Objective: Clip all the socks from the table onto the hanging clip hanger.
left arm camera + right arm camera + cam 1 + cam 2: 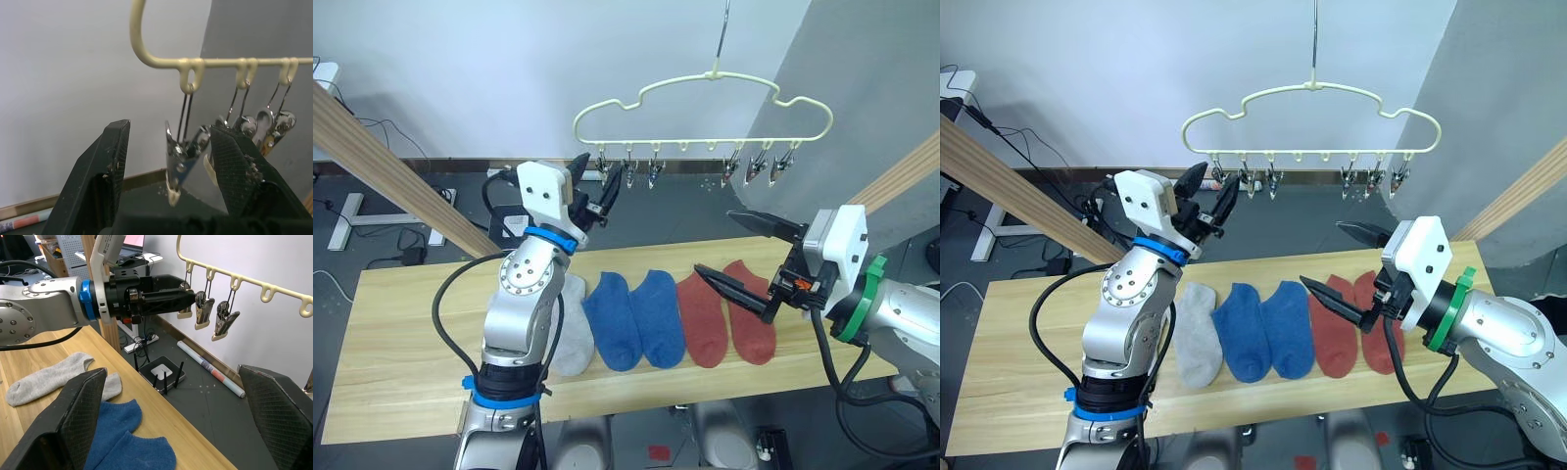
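At clip hanger (705,113), left gripper (168,161) agape around end clip (180,161).

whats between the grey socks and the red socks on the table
The two blue socks lie side by side between the grey socks and the red socks, seen in the right eye view.

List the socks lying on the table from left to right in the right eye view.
Light grey knit ankle sock → first royal blue ankle sock → second royal blue ankle sock → first brick red ankle sock → second brick red ankle sock, partly behind the right gripper's fingers.
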You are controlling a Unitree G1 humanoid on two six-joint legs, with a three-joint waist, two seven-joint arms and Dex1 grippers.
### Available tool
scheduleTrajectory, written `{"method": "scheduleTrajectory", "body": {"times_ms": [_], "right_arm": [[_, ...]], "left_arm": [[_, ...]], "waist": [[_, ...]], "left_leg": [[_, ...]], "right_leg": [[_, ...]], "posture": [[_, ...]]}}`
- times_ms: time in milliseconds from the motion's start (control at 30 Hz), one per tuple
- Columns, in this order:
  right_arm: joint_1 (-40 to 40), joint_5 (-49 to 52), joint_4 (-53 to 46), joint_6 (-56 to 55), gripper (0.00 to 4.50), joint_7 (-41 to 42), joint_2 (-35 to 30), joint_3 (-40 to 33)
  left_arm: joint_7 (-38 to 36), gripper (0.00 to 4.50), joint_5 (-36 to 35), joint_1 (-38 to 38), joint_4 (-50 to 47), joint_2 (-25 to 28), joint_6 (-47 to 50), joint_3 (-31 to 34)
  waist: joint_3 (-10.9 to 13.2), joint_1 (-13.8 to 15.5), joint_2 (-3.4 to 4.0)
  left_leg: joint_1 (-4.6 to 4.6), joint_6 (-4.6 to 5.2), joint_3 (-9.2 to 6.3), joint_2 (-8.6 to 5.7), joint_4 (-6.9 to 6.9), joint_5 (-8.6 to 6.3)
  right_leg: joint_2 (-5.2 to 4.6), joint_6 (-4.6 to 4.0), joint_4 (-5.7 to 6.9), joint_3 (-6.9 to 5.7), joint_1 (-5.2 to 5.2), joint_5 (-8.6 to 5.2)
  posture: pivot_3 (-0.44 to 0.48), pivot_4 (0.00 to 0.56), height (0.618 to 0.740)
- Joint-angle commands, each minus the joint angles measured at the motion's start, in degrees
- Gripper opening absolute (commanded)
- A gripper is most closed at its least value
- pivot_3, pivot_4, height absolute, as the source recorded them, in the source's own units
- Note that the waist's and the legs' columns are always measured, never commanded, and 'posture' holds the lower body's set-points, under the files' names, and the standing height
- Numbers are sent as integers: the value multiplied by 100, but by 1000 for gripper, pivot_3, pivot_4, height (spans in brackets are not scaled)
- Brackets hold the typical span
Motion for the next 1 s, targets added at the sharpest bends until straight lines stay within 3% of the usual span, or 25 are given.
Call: {"method": "scheduleTrajectory", "body": {"times_ms": [33,367,467,633,700,1000], "right_arm": [[4,-6,-233,-90,4500,-6,21,-35],[1,0,-241,-83,4500,-10,16,-46],[-19,-7,-226,-85,4500,-9,12,-51],[-10,-3,-236,-81,4500,-11,8,-57],[-11,-3,-238,-79,4500,-14,8,-56],[50,-159,-180,13,4500,-81,-34,28]], "left_arm": [[44,2807,108,-95,-273,47,-1,-21],[133,2807,153,-135,-219,-20,43,-10],[125,2237,119,-151,-228,-48,64,-13],[128,681,91,-202,-265,-90,79,14],[125,315,100,-196,-276,-89,76,16],[71,180,128,-124,-310,-44,38,14]], "waist": [[0,1,0],[0,15,0],[0,15,0],[0,16,0],[0,16,0],[0,17,0]], "left_leg": [[0,0,0,0,0,0],[0,0,-1,0,0,0],[0,0,-1,0,1,0],[0,0,-1,0,1,0],[0,0,-1,0,1,0],[0,0,-1,0,2,0]], "right_leg": [[0,0,0,0,0,0],[-2,-1,0,0,0,1],[-2,-1,0,0,0,1],[-2,-1,1,1,0,1],[-2,-1,1,0,0,1],[-2,-2,1,0,0,2]], "posture": [[-161,393,740],[-160,392,740],[-161,391,740],[-159,391,740],[-159,392,740],[-157,391,740]]}}
